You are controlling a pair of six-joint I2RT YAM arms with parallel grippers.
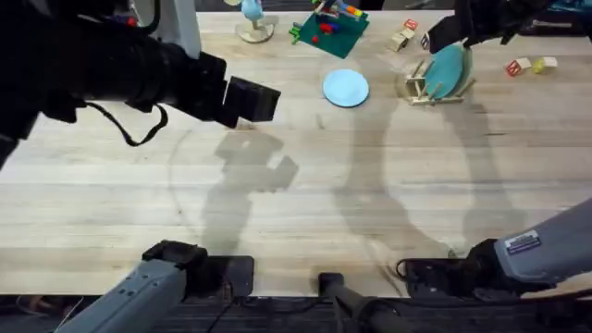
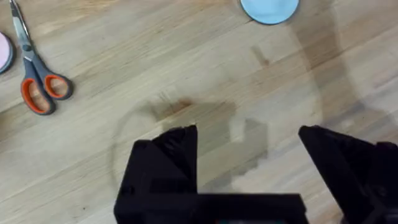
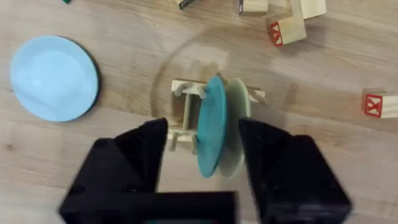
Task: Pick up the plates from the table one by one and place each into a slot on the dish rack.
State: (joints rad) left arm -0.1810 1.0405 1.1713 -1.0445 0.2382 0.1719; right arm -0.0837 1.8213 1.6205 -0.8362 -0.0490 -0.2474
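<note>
Tabletop [image 1: 305,185]: a large surface of light wood planks with visible grain; the shadows of the two arms fall across its middle.
Dish rack [image 1: 418,85]: a small rack of light wooden pegs, standing at the far right part of the tabletop.
Teal plate [image 3: 211,127]: it stands on its edge in a slot of the dish rack, leaning a little in the overhead view.
Cream plate [image 3: 236,118]: it stands in the rack too, just behind the teal plate and touching it or almost touching it.
Light blue plate [image 1: 346,88]: it lies flat on the tabletop, to the left of the rack and apart from it.
Right gripper [image 3: 203,146]: it hangs over the rack; its black fingers are spread wide, one on each side of the two standing plates, and they hold nothing.
Left gripper [image 2: 249,152]: it is above bare wood near the middle-left of the tabletop; the fingers are wide apart and empty.
Scissors [image 2: 34,74]: orange and grey handles, lying flat on the wood in the left wrist view.
Wooden blocks [image 3: 287,31]: several loose blocks with red letters lie near the rack.
Toy bricks [image 1: 328,26]: a green plate with coloured bricks at the far edge.
</note>
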